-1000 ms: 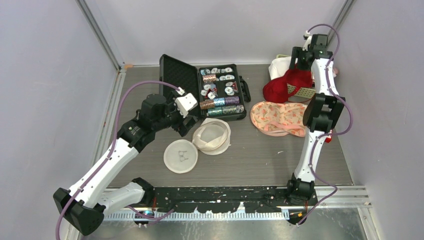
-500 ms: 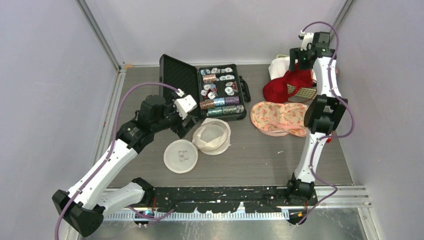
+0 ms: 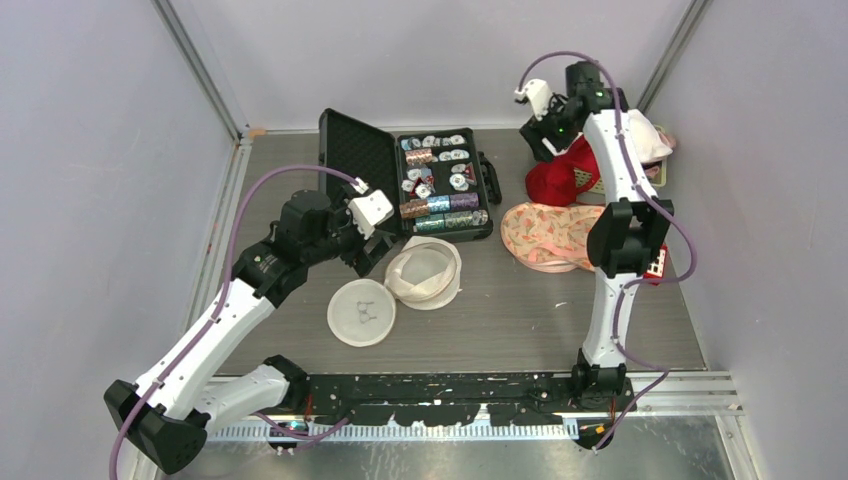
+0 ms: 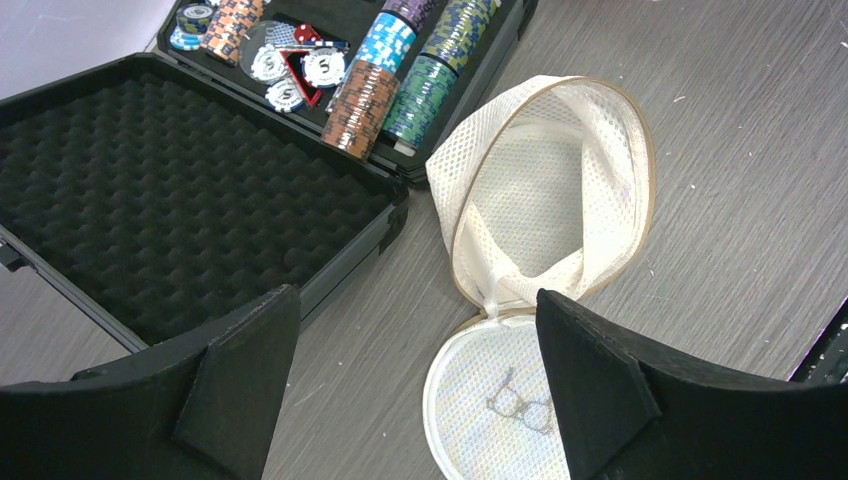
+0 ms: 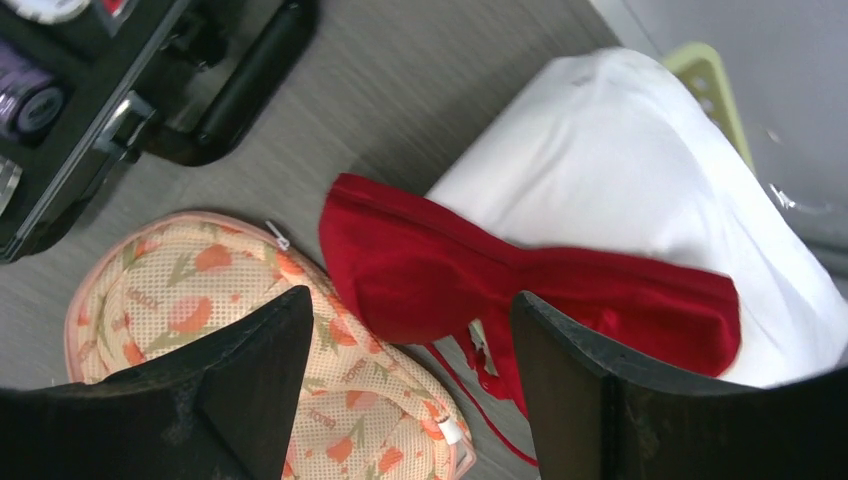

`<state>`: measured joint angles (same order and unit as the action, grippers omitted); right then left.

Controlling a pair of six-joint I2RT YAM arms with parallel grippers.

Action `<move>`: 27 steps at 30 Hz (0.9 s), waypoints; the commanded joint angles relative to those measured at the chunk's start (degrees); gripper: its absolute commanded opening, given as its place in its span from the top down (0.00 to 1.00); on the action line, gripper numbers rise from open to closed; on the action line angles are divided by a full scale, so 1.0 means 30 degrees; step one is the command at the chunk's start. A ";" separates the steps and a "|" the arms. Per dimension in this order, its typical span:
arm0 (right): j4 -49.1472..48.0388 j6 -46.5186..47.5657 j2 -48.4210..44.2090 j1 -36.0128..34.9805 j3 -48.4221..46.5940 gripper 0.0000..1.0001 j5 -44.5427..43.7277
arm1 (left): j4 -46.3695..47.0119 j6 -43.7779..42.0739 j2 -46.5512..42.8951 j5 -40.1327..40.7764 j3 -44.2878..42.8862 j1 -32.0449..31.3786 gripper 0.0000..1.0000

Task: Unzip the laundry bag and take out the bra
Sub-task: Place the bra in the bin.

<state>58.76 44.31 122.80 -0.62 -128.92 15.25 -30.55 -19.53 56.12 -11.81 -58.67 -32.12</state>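
Note:
A white mesh laundry bag lies unzipped and empty on the table, its round lid flipped toward me. My left gripper hovers open well above the table, holding nothing; from above, this left gripper sits between the bag and the case. A red bra is draped over a white cloth at the back right. My right gripper is open above the red bra, nothing between its fingers. A peach floral mesh bag lies next to the bra.
An open black case with poker chips stands at the back centre. A green basket under the white cloth sits in the back right corner, close to the right wall. The floral bag lies in front of it.
My right arm has swung left from the back right corner, and its gripper is now over the red bra. The left arm has not moved.

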 commanded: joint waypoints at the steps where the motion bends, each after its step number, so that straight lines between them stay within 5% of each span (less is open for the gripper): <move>1: 0.1757 0.3168 0.0905 -0.0692 -0.0640 0.24 -0.1806 | 0.0088 -0.0078 -0.0396 -0.0248 -0.0074 0.0101 0.11; 27: -0.1355 0.4305 0.2643 -0.0595 0.0457 0.41 -0.6050 | 0.0155 -0.0174 -0.0358 -0.0179 0.0014 0.0101 0.12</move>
<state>59.59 56.80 132.40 -2.55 -128.20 0.58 -30.74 -19.77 56.12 -11.77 -58.67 -32.12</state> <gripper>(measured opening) 0.572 0.881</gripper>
